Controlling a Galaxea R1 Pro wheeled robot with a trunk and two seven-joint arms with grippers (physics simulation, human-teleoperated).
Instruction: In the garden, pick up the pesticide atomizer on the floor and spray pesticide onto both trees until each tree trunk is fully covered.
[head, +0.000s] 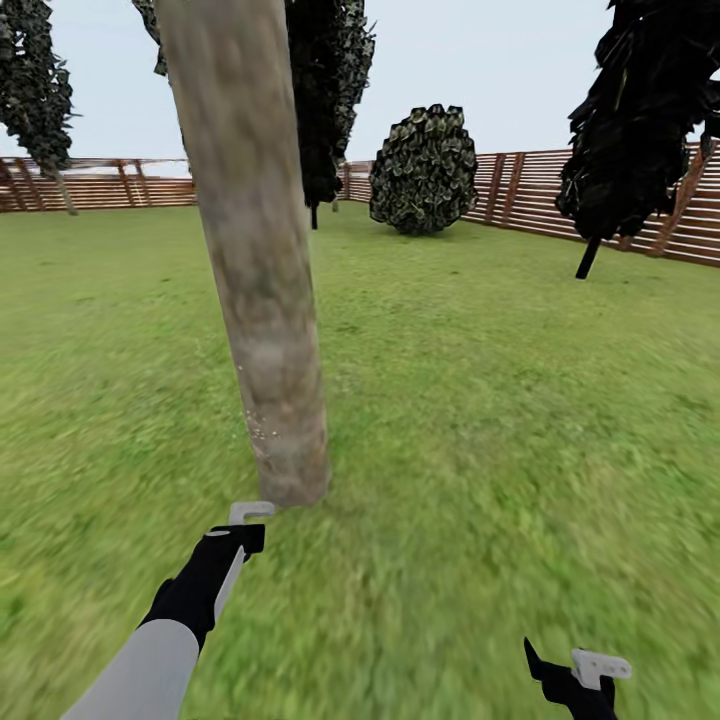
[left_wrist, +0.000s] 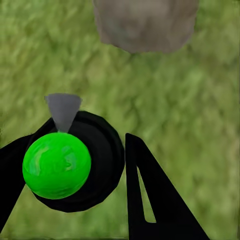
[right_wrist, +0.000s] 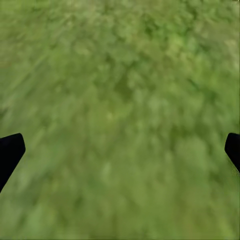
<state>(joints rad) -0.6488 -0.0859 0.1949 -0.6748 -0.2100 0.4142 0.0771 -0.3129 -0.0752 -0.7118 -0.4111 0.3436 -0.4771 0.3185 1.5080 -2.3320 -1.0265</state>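
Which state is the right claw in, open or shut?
Open: the right claw has its two dark fingertips far apart at the picture's edges, with just grass between.

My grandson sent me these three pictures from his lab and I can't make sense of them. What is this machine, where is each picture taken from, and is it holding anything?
These are computer-simulated pictures of a two-armed robot in a garden. The big picture comes from a camera on its head, looking down over a lawn with a wooden fence behind. Right in front stands a thick pale tree trunk; the left gripper reaches toward its base, and the right gripper hangs low over the grass.

The other two pictures come from cameras on the wrists, looking along the fingers. In the left wrist view, the black fingers are closed around a small spray bottle, the pesticide atomizer, seen end-on as a green circle, with the trunk's base ahead. In the right wrist view the fingers are spread wide, with grass between them.
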